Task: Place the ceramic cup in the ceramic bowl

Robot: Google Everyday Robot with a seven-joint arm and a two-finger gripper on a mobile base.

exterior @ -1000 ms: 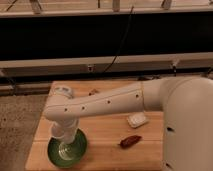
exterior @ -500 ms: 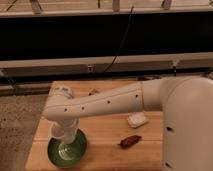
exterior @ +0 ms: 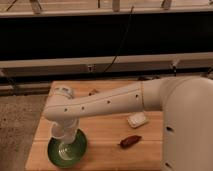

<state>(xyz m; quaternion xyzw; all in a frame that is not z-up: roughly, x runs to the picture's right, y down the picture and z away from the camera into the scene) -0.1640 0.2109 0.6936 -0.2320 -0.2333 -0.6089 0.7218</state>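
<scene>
Over ceramic bowl (exterior: 75, 150), bent arm's claw (exterior: 70, 133).

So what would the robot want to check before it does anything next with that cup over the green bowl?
1. Ceramic bowl on the table, upright: ok.
2. Ceramic cup lined up above the bowl: ok.
3. Cup resting on the bowl's floor: cannot tell.
4. Hand low over the bowl, grip state: cannot tell.
5. White dish and brown item well apart from the bowl: ok.
</scene>
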